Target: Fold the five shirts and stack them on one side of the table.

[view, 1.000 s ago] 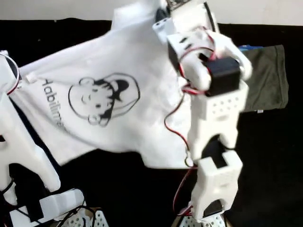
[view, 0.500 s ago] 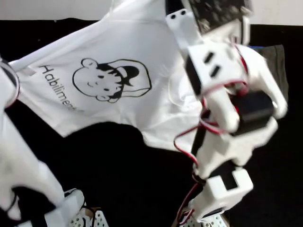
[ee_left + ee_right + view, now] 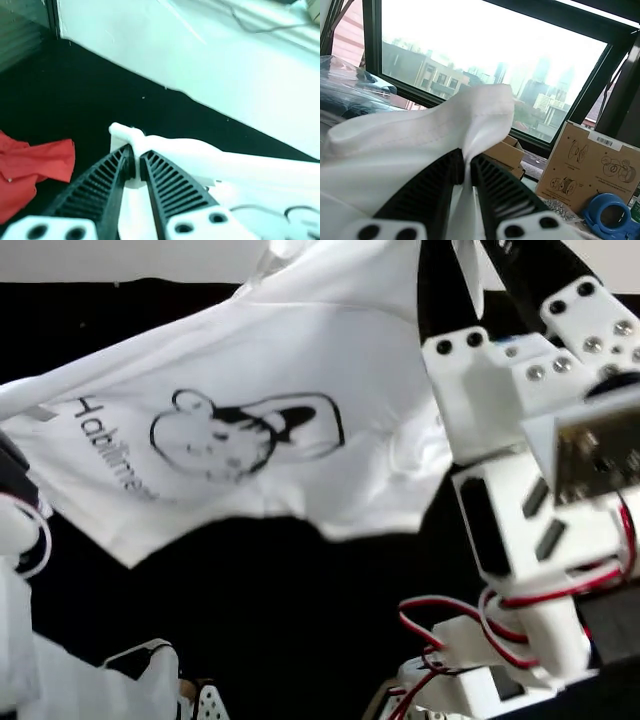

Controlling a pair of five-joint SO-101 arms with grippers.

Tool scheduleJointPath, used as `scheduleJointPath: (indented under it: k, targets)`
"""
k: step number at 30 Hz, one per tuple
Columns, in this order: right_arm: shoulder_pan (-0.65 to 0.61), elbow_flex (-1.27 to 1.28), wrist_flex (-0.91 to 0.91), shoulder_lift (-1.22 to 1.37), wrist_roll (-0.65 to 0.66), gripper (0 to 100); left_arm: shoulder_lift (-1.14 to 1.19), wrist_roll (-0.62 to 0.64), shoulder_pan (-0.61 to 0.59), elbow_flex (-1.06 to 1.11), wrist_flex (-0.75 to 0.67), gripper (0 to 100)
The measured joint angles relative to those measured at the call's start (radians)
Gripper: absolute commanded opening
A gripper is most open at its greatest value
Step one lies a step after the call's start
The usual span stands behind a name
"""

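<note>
I have the white shirt (image 3: 300, 360) off the black table (image 3: 300, 630), strung between both arms. The left gripper (image 3: 134, 155) is pinched tight on a white corner, and the right gripper (image 3: 466, 160) is clamped on a bunched fold of the same cloth. In the high view the shirt's long axis runs from about 9 o'clock, on my left arm's side, up to about 1 o'clock by the right arm. The free hem sags toward 6 o'clock, so the cloth hangs below both pincers. The right arm is nearer the camera; each holds an end. A red cloth (image 3: 35, 162) lies on the table beneath the left gripper.

Since the earlier pictures the right arm has swung up and toward the camera, and the hem has risen with it. The print has been pulled longer, so the shirt is probably tauter, though the angle makes that hard to judge.
</note>
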Motion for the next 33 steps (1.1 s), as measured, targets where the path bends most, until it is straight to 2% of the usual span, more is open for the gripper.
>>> scheduleJointPath:
  k: [4, 9, 19, 26, 33]
  targets:
    - [0.000, 0.002, 0.000, 0.012, 0.000, 0.6, 0.031, 0.000, 0.000, 0.000, 0.000, 1]
    - [0.000, 0.000, 0.044, 0.002, 0.000, 0.6, -0.049, 0.000, 0.000, 0.000, 0.000, 1]
    - [0.003, 0.000, 0.167, -0.193, 0.000, 0.6, -0.187, 0.000, -0.002, 0.012, 0.000, 1]
    - [0.003, 0.020, 0.170, -0.241, 0.000, 0.6, -0.298, 0.000, -0.002, 0.215, 0.000, 1]
    - [0.003, 0.342, 0.104, -0.235, 0.000, 0.6, -0.267, 0.000, -0.002, 0.410, -0.021, 1]
